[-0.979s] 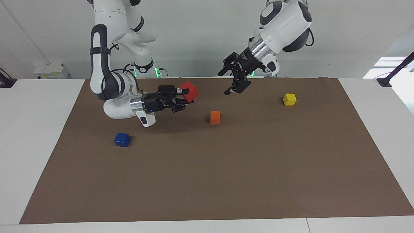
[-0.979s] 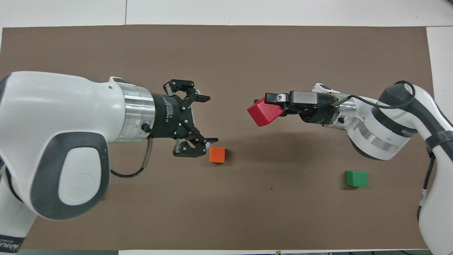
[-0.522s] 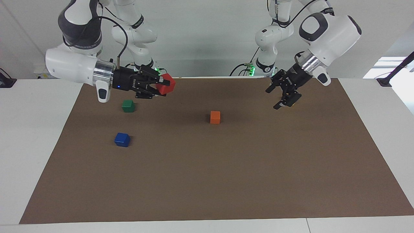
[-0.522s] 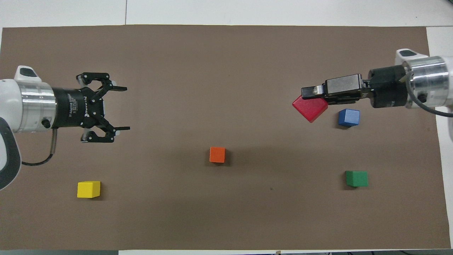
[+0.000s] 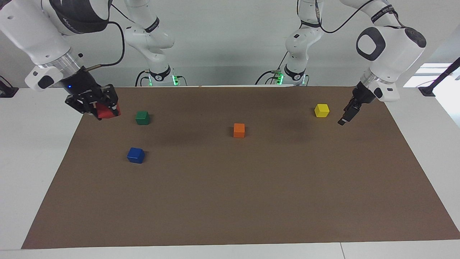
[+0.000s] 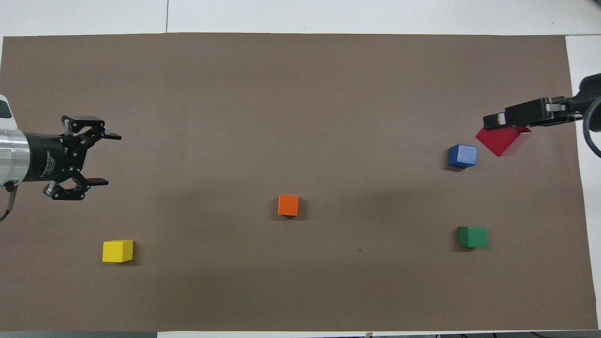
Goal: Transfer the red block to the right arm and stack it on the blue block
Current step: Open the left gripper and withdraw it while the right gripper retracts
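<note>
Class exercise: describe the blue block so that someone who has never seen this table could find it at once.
Start from the brown mat that covers the table and go to the right arm's end. There the blue block sits flat on the mat, farther from the robots than the green block. It is the only blue cube, and unlike the red block, no jaws hold it.

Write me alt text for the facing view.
The right hand holds a red block above the mat's edge, near the green block and blue block. The left hand hangs open beside a yellow block.
</note>
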